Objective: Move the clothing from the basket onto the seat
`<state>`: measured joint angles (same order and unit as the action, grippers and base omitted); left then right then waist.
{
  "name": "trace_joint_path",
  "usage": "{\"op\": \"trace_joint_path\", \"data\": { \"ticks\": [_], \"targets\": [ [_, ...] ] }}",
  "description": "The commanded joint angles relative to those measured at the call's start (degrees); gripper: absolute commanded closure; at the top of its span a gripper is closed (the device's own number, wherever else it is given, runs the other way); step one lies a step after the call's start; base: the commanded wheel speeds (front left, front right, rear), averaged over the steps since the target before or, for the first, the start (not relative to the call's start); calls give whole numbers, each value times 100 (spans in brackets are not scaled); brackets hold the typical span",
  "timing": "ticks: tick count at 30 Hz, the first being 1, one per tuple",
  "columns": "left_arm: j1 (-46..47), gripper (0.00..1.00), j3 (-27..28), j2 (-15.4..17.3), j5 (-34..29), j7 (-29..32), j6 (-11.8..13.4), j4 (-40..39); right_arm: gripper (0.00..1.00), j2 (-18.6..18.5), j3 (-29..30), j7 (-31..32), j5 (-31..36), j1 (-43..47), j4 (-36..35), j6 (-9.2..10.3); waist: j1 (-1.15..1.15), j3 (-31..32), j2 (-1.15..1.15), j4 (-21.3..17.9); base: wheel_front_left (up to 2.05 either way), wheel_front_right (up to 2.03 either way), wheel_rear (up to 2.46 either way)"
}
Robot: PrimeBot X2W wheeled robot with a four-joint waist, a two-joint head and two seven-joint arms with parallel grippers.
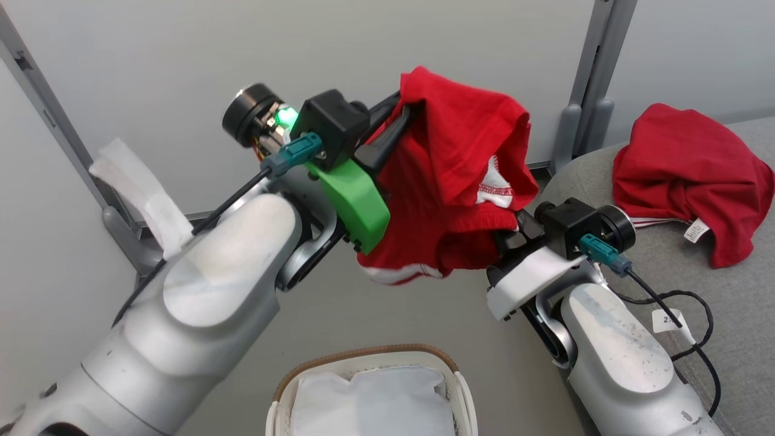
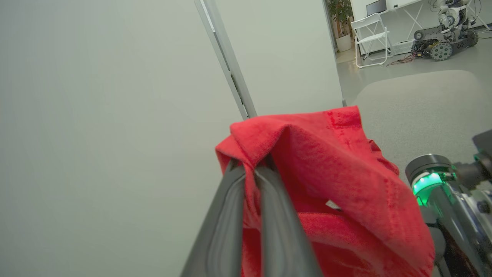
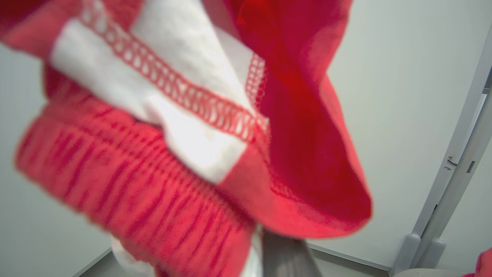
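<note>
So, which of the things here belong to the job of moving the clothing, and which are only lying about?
Belong to the job: held red garment, pinched by the left gripper; second red garment, lying on the seat; basket.

Only lying about: white cloth sheet inside the basket; folding chair; potted plant; wheeled robot in the background.

A blurred red garment (image 3: pixel 300 154) with a white panel (image 3: pixel 192 142) hangs from nine to two o'clock, covering a grey finger's (image 3: pixel 284 256) tip at six. A grey post (image 3: pixel 457 165) stands at four.
</note>
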<state>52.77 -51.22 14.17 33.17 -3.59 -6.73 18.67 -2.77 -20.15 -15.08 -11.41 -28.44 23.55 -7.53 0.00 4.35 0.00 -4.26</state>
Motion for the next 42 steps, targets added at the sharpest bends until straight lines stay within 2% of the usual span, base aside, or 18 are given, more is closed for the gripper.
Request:
{"op": "trace_joint_path", "data": {
  "ticks": [1, 4, 6, 7, 8, 9, 16, 27, 35, 42],
  "targets": [
    [-231, 100, 29, 52, 120, -25, 60, -20, 100, -21, 18, -13, 46, -72, -39, 8, 0, -11, 0, -14, 0, 0, 0],
    [-644, 100, 70, 94, 291, -131, 179, -29, 100, -23, 81, -13, 103, -91, -90, 8, 0, -32, 0, -45, 0, 0, 0],
    [-908, 83, 79, 119, 365, -259, 243, -17, 100, -20, 106, -13, 123, -102, -115, 8, 0, -47, 0, -69, 0, 0, 0],
    [-1058, 55, 95, 130, 399, -362, 288, -4, 100, -20, 122, -13, 147, -108, -133, 8, 0, -53, 0, -82, 0, 0, 0],
    [-1196, 16, 105, 124, 438, -449, 317, 13, 100, -20, 138, -13, 162, -112, -141, 8, 0, -57, 0, -93, 0, 0, 0],
    [-1350, 0, 119, 118, 464, -573, 346, 30, 100, -20, 160, -13, 179, -106, -137, 8, 0, -64, 0, -104, 0, 0, 0],
    [-2251, 0, 101, 67, 501, -1065, 413, 203, 100, -21, 404, -13, 348, 42, -85, 8, 0, -87, 0, -158, 0, 0, 0],
    [-3613, 0, 366, -122, 97, -1166, 368, 119, 100, -22, 887, -13, 566, 444, 10, 8, 0, -50, 0, -292, 0, 0, 0],
    [-4132, 0, 858, -259, -321, -1164, 298, -47, 100, -19, 1166, -13, 686, 676, 41, 8, 0, -26, 0, -418, 0, 0, 0],
    [-4313, 0, 1050, -388, -637, -1164, 200, -63, 100, -23, 1419, -13, 808, 649, 41, 8, 0, -47, 0, -627, 0, 0, 0]
  ]
}}
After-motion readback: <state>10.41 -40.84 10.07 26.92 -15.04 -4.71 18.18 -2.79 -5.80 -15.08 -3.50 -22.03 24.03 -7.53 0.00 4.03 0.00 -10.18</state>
